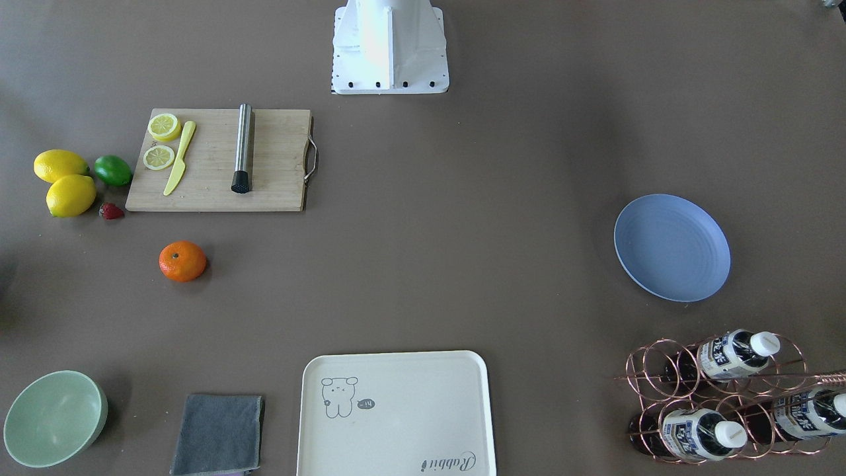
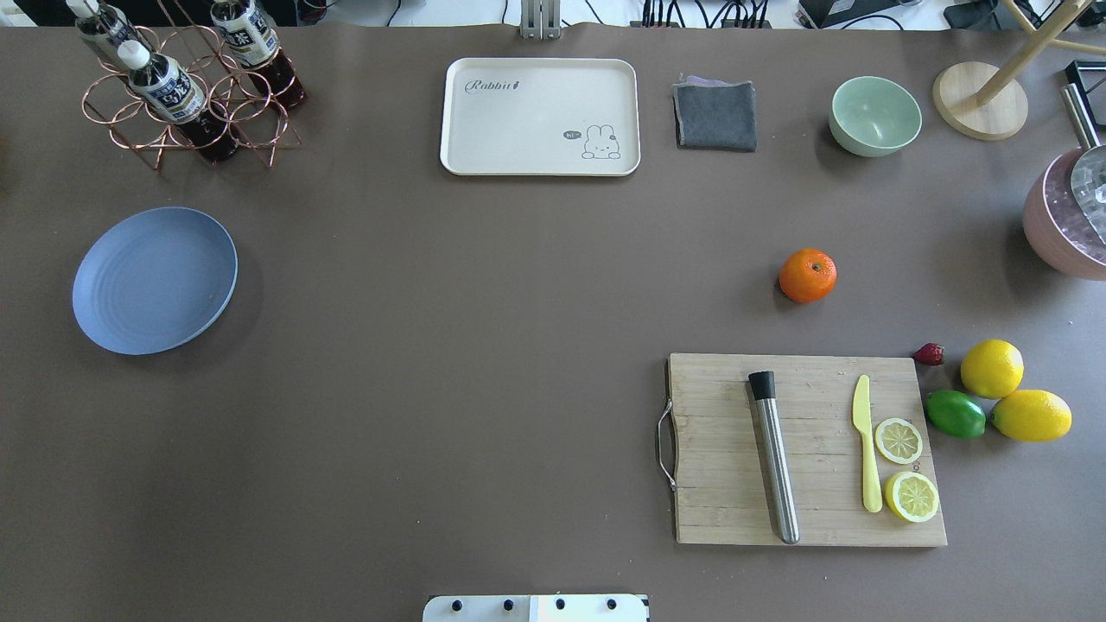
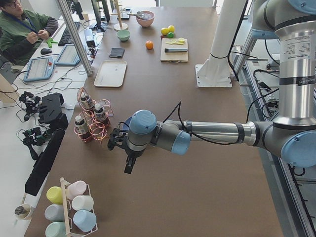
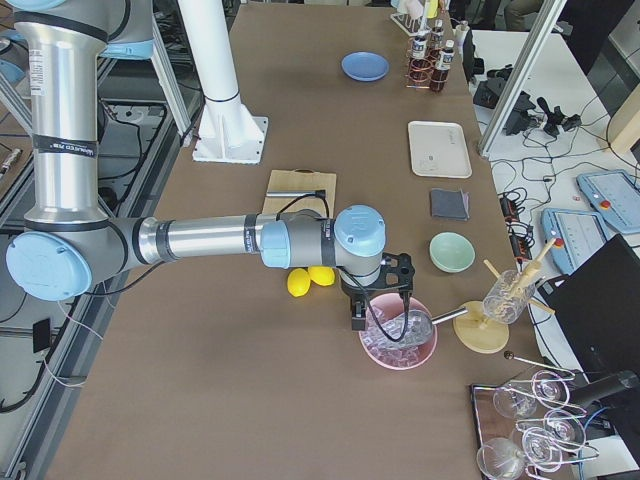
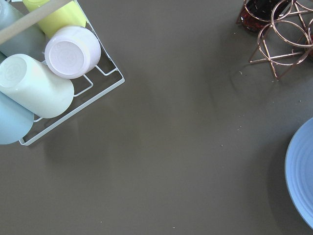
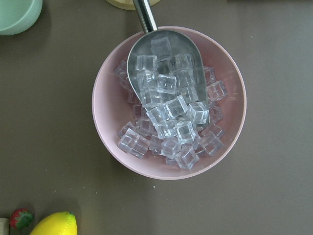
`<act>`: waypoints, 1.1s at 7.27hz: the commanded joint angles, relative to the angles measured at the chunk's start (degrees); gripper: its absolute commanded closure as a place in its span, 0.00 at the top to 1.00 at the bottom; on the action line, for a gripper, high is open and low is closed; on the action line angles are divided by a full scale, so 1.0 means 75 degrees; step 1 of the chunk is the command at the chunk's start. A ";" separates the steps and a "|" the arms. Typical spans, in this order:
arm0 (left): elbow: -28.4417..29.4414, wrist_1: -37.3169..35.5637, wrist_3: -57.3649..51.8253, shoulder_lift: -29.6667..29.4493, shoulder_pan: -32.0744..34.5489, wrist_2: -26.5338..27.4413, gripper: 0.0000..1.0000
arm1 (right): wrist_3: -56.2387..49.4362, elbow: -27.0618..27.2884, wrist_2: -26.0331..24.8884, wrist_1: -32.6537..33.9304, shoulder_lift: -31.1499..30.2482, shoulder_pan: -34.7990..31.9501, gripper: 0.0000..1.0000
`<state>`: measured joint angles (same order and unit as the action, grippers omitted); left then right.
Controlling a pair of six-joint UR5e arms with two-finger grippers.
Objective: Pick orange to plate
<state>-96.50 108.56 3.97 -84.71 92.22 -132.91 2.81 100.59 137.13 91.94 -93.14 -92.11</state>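
The orange lies alone on the brown table, just beyond the cutting board on the robot's right. Far across on the robot's left rests the periwinkle-blue plate, with nothing on it; its rim shows at the left wrist view's right edge. My left gripper hangs over the table's left end, past the plate. My right gripper hangs over a pink bowl at the right end. Neither shows in the overhead or front view, but both are open.
A cutting board holds a muddler, a yellow knife and lemon slices. Lemons, a lime and a strawberry lie beside it. A cream tray, grey cloth, mint bowl, bottle rack, ice bowl and cup rack line the edges.
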 commanded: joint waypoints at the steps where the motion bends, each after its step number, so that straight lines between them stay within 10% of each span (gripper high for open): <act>1: 0.0104 0.0033 -0.0002 -0.0130 -0.0026 0.0049 0.98 | 0.0012 -0.0052 -0.0015 0.0000 0.0207 0.0000 1.00; 8: 0.0456 0.1213 0.1043 -0.0576 -0.0318 -0.0956 0.98 | 0.0633 0.0251 -0.0003 -0.0012 0.0699 0.0352 1.00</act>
<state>-93.35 114.74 5.97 -88.54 90.69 -137.38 7.34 101.76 137.11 91.85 -88.47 -89.79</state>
